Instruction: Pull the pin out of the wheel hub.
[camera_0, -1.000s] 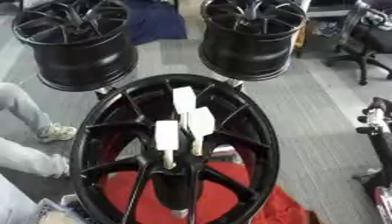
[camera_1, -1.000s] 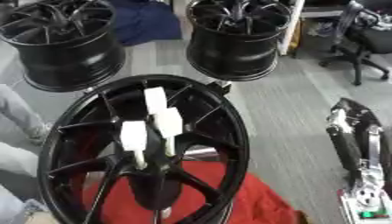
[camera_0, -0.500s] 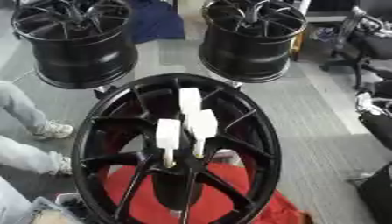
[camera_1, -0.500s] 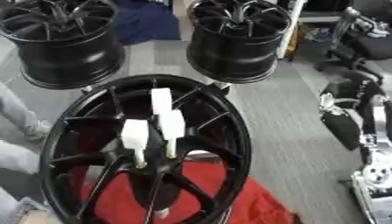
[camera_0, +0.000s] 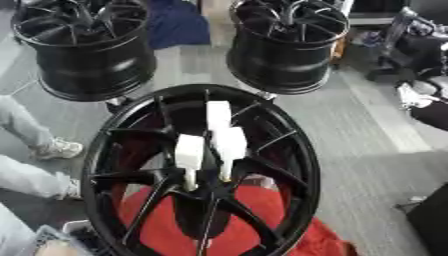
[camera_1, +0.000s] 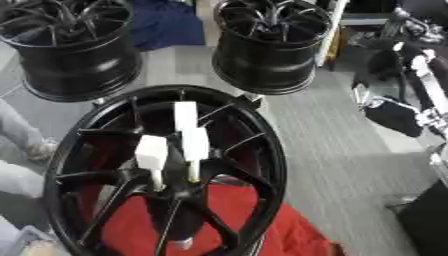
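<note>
A large black wheel hub (camera_0: 203, 175) with thin spokes fills the near centre of the scene, lying with its open face turned up towards the camera. Three white block-shaped pins stand up from its middle: the far pin (camera_0: 218, 115), the right pin (camera_0: 231, 145) and the left pin (camera_0: 189, 152). Each has a broad white head on a thin pale stem that runs down into the dark centre of the hub. The three heads sit close together, the right one just beside the left, the far one just behind them.

Under the near part of the hub lies a red cloth (camera_0: 236, 225), showing through the gaps between the spokes and spreading out to the near right. The floor (camera_0: 350, 150) is grey carpet.

Two more black wheels stand farther off: the far left wheel (camera_0: 83, 47) and the far right wheel (camera_0: 284, 45), with a dark blue cloth (camera_0: 178, 25) between them. At the left edge a person's legs in pale trousers (camera_0: 22, 125) and a light shoe (camera_0: 57, 149) show beside the hub.

In the right eye view, part of the robot's right arm (camera_1: 411, 75), black with silver parts, shows at the far right, well apart from the hub. Whether that hand is released or clenched cannot be told. The left hand shows in neither view
</note>
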